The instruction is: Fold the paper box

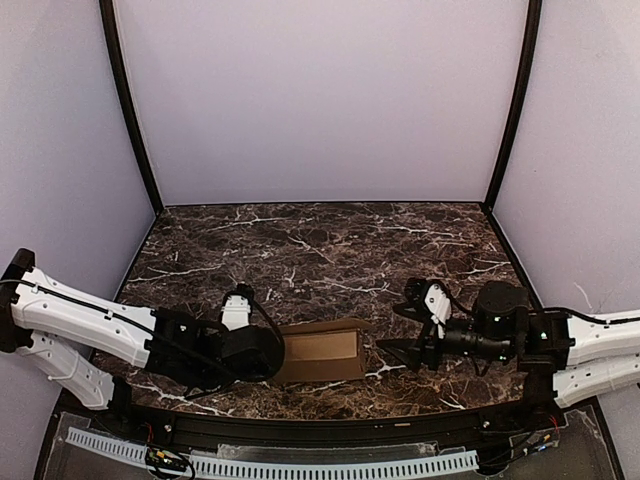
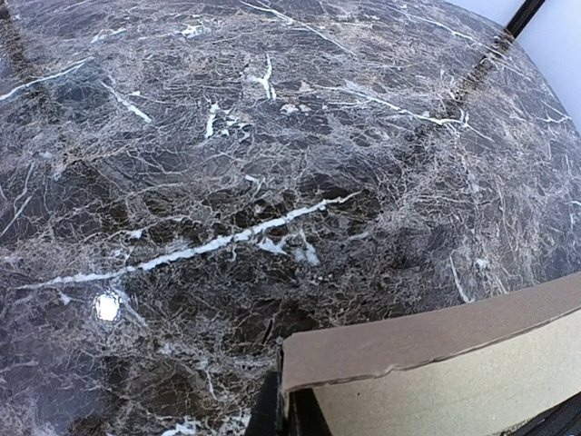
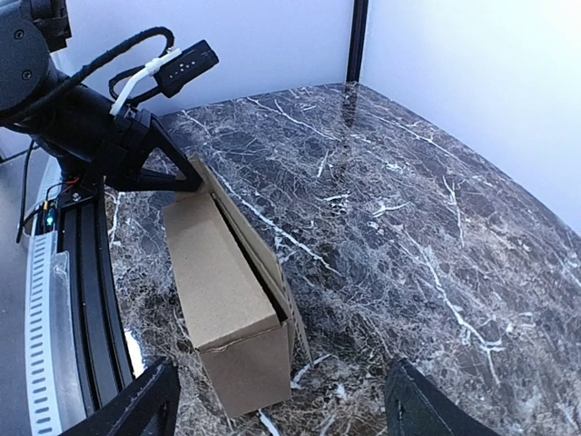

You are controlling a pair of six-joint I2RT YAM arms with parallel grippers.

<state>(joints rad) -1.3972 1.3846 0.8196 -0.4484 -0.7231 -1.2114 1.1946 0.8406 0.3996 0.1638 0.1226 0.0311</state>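
Lying flat on the dark marble table (image 1: 330, 250), the paper box (image 1: 320, 352) is a slim tan carton with a dark gap showing along one long edge of its top panel. At the box's left end the left gripper (image 3: 192, 180) is pinched tight on the cardboard's upper edge. Just off the box's right end, clear of it, the right gripper (image 1: 405, 328) hangs with its fingers (image 3: 136, 409) spread wide, holding nothing.
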